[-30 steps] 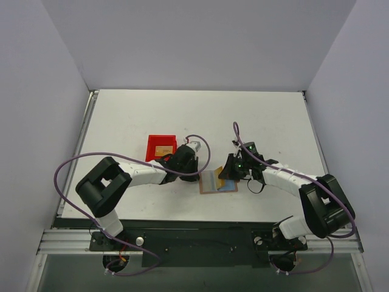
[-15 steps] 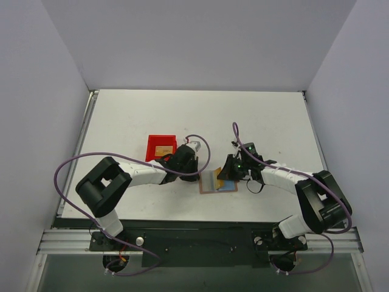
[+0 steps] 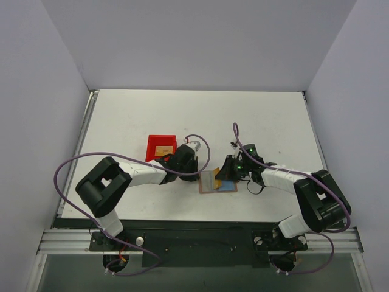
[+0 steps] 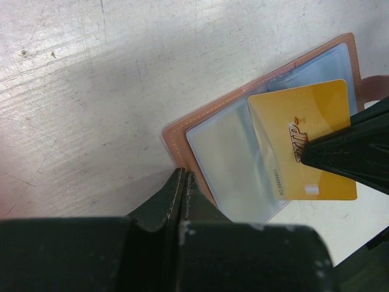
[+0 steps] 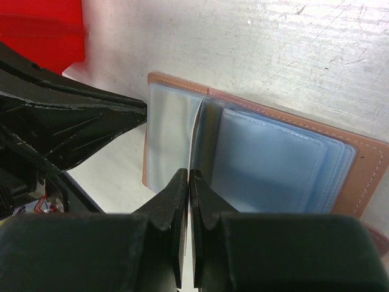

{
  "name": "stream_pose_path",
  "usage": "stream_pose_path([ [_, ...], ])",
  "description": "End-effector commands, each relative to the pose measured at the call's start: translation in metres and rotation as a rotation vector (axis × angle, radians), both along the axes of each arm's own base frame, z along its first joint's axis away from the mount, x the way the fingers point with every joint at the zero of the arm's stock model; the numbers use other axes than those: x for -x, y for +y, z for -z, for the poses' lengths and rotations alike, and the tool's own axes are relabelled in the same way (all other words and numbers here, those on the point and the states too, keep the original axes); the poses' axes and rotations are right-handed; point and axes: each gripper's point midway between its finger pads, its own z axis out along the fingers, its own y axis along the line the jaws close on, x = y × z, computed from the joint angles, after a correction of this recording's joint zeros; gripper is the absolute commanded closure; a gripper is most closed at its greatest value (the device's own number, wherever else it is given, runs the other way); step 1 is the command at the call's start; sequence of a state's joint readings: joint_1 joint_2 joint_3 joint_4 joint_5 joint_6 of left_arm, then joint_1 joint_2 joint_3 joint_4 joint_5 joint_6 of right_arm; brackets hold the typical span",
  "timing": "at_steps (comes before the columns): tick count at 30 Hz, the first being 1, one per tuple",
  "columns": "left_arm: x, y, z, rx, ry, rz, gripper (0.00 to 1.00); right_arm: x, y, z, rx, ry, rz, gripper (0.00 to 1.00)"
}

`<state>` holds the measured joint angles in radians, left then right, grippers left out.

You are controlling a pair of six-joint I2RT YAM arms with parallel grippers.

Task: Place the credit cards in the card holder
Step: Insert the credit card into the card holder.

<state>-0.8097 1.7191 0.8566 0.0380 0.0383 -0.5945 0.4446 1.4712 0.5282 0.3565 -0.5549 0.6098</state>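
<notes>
With the card holder [image 4: 176, 137] open on the tabletop [image 4: 91, 91] mid-scene, the empty clenched left hand [image 4: 182, 177] should pin its left edge while the right hand [image 5: 187, 177], grasping a credit card [image 4: 276, 146], slides it squarely into a sleeve [image 4: 220, 155]

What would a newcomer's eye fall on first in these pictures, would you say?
The bright gold card, pinched in the shut right gripper, is over the clear sleeves of the open card holder at the middle of the table. The shut left gripper sits at the holder's edge, and a red bin holding another card stands just beyond it.
</notes>
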Motion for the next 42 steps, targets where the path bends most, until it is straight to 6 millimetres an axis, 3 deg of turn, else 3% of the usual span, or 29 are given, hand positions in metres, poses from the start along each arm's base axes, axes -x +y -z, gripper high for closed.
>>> stream_pose_path([
  [1,-0.005,-0.012,-0.006,0.046,-0.022,0.011,1.0,0.009,0.008,-0.003,-0.045,0.002,-0.06,1.0],
  [17,-0.005,-0.012,-0.007,0.048,-0.021,0.011,1.0,0.025,0.001,0.009,-0.034,0.059,-0.049,1.0],
  [42,-0.005,-0.015,-0.007,0.053,-0.019,0.021,1.0,0.036,0.018,0.021,-0.149,0.142,-0.09,1.0],
])
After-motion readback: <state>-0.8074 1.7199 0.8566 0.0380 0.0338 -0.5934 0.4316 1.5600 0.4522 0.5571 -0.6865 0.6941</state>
